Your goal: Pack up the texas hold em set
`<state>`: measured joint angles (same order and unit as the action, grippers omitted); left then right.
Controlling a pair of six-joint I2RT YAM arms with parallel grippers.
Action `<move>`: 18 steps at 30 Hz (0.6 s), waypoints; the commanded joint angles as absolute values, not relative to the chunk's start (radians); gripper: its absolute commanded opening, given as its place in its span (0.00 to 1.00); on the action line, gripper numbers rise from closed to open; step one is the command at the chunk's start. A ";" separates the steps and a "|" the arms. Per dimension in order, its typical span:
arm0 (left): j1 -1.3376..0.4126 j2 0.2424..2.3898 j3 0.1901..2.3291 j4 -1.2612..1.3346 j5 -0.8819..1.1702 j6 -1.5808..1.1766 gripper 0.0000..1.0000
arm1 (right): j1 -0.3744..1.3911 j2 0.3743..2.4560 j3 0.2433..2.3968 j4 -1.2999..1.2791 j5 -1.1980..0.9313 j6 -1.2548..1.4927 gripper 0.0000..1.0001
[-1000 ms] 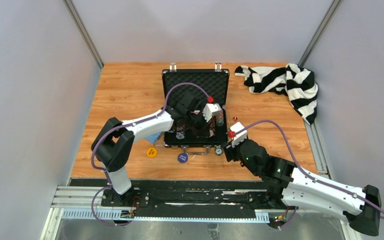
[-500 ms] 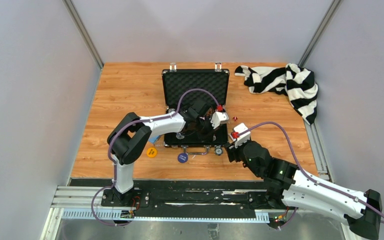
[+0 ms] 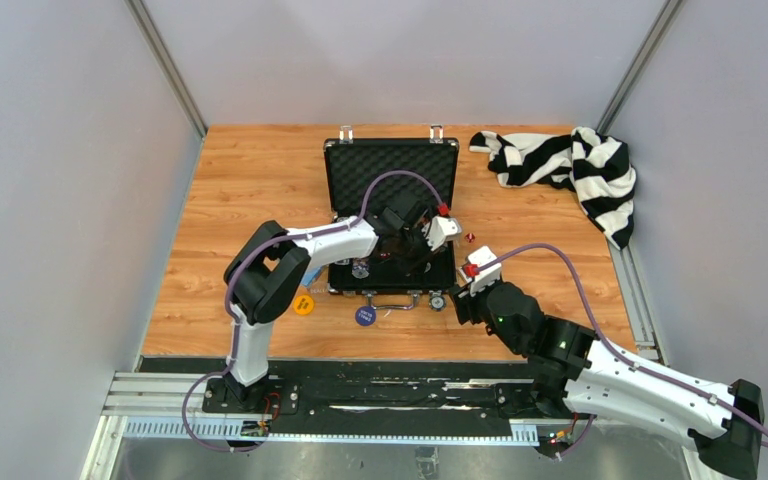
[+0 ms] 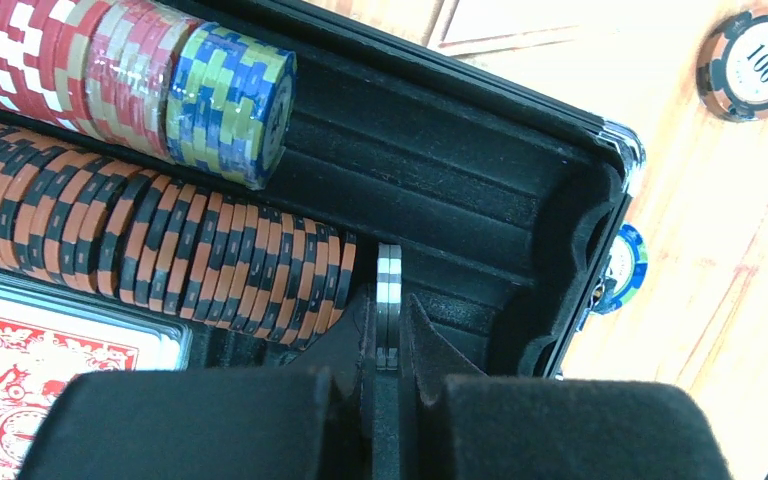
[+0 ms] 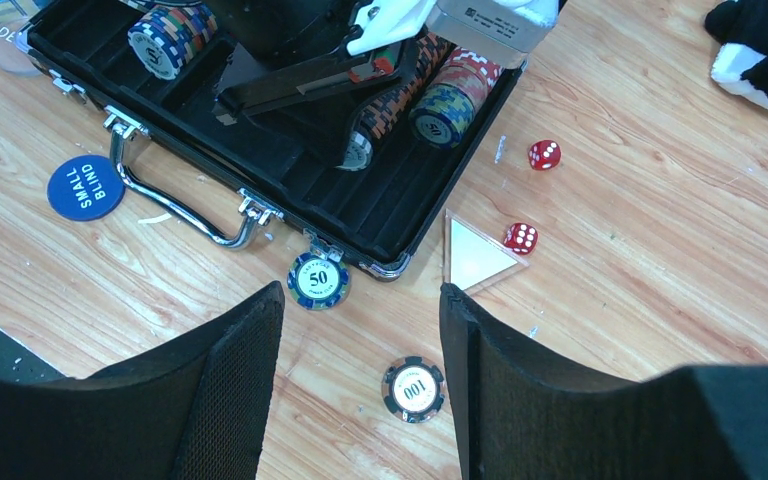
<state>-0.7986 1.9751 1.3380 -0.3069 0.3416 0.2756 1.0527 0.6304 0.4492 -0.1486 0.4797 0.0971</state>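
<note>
Briefcase (image 3: 390, 170) lies open mid-table, lid toward the far edge, with the left gripper (image 3: 407, 252) inside its tray and the right gripper (image 3: 457, 303) beside its near right corner. Left wrist view: jaws clamped on a black-and-white chip (image 4: 388, 275), edge-on beside the orange-black chip row (image 4: 160, 250). Right wrist view: jaws spread wide, empty, above a loose 100 chip (image 5: 413, 388) on the table (image 5: 610, 300).

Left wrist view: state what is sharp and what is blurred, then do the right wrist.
Left wrist: the orange chip row is sharp, the left tool a soft dark blur. Right wrist: the right tool is blurred, the table sharp, with glints on the chrome handle.
</note>
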 commanded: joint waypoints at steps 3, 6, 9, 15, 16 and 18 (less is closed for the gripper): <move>-0.804 2.058 1.408 -0.292 0.293 0.297 0.02 | 1.041 0.620 0.435 -0.158 0.482 0.112 0.58; -0.804 2.067 1.412 -0.309 0.287 0.302 0.03 | 1.040 0.628 0.434 -0.158 0.477 0.113 0.58; -0.804 2.065 1.407 -0.321 0.277 0.304 0.06 | 1.040 0.637 0.437 -0.157 0.474 0.114 0.58; -0.803 2.063 1.417 -0.338 0.260 0.293 0.14 | 1.036 0.651 0.436 -0.145 0.466 0.109 0.58; -0.803 2.062 1.421 -0.345 0.261 0.295 0.15 | 1.035 0.654 0.436 -0.144 0.464 0.109 0.58; -0.803 2.056 1.429 -0.351 0.258 0.296 0.14 | 1.033 0.656 0.435 -0.145 0.464 0.109 0.58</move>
<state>-0.7971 2.0113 1.4082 -0.3695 0.2989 0.2802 1.0500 0.6540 0.4473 -0.1478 0.4683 0.0990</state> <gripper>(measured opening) 0.147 0.580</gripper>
